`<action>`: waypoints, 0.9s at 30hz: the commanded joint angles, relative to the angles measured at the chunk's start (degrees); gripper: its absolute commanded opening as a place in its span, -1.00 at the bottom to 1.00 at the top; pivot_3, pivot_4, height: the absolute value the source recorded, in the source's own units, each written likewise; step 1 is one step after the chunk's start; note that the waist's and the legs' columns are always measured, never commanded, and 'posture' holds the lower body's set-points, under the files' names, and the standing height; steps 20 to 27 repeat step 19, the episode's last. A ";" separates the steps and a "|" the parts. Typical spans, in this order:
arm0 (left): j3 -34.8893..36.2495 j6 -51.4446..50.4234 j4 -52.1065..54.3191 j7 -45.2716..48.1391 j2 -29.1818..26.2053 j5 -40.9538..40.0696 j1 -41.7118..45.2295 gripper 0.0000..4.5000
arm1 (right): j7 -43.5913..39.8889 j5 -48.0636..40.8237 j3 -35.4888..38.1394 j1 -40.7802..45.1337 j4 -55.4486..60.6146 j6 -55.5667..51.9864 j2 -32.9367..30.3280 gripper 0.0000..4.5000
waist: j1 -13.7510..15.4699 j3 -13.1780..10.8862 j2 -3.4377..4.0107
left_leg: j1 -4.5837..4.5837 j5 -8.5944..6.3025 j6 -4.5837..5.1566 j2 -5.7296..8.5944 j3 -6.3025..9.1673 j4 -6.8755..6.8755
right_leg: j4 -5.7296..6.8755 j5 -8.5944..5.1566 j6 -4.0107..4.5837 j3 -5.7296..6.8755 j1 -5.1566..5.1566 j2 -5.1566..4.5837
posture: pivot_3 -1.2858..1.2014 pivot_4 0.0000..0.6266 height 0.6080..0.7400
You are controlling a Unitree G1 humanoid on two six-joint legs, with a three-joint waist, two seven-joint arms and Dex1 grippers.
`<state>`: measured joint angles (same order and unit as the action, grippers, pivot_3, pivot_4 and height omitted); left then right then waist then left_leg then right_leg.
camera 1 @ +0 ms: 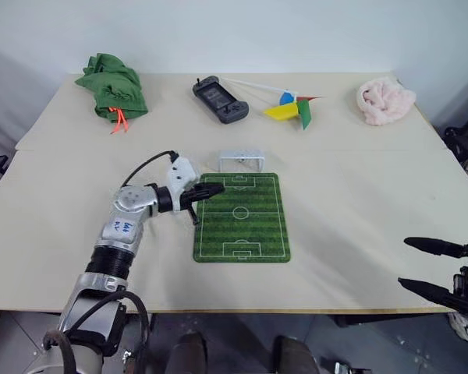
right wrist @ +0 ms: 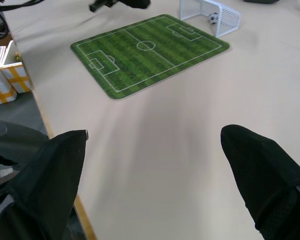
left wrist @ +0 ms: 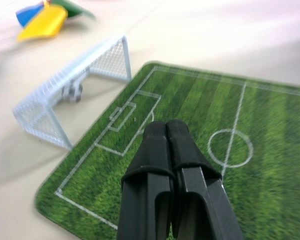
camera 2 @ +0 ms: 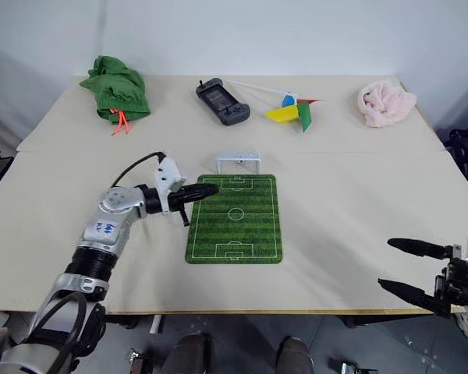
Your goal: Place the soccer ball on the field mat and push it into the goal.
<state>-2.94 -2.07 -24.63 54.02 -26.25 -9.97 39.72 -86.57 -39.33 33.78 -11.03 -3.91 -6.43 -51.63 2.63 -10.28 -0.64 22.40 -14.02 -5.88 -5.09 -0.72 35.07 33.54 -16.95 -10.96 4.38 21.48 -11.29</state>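
The green striped field mat (camera 1: 246, 226) lies flat in the middle of the table. The small white goal (camera 1: 242, 160) stands on the table just past the mat's far edge. The tiny black-and-white soccer ball (left wrist: 72, 92) rests inside the goal, under the net, and it also appears in the right wrist view as the ball (right wrist: 213, 18). My left gripper (camera 1: 218, 188) is shut with nothing in it, level over the mat's far left corner, a short way from the goal mouth. My right gripper (camera 1: 403, 262) stands open and empty near the table's front right edge, far from the mat.
Along the table's back lie a crumpled green cloth (camera 1: 113, 87), a dark game controller (camera 1: 220, 99), a coloured pinwheel (camera 1: 292, 107) and a pink cloth (camera 1: 384, 100). A white and yellow bin (right wrist: 5, 75) stands beyond the table's edge.
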 commanded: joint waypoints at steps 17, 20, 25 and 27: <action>14.97 -5.48 3.08 19.88 -18.70 -14.35 -13.67 -0.99 | -5.93 5.90 -15.32 23.48 -22.01 5.55 -4.69 1.00 | -1.29 -0.01 0.02 | -0.06 0.00 0.01 -0.05 -0.09 0.01 | 0.27 0.01 -0.02 -0.01 0.05 0.00 | 0.03 -0.52 1.00; 15.51 -6.45 3.76 20.21 -19.29 -14.71 -14.17 -0.99 | -5.93 5.82 -16.80 25.11 -23.67 6.24 -5.10 1.00 | -1.14 -0.01 0.02 | -0.03 -0.01 0.02 -0.05 -0.09 0.06 | 0.24 0.02 -0.03 -0.01 0.02 -0.01 | 0.03 -0.52 1.00; 15.51 -6.45 3.76 20.21 -19.29 -14.71 -14.17 -0.99 | -5.93 5.82 -16.80 25.11 -23.67 6.24 -5.10 1.00 | -1.14 -0.01 0.02 | -0.03 -0.01 0.02 -0.05 -0.09 0.06 | 0.24 0.02 -0.03 -0.01 0.02 -0.01 | 0.03 -0.52 1.00; 15.51 -6.45 3.76 20.21 -19.29 -14.71 -14.17 -0.99 | -5.93 5.82 -16.80 25.11 -23.67 6.24 -5.10 1.00 | -1.14 -0.01 0.02 | -0.03 -0.01 0.02 -0.05 -0.09 0.06 | 0.24 0.02 -0.03 -0.01 0.02 -0.01 | 0.03 -0.52 1.00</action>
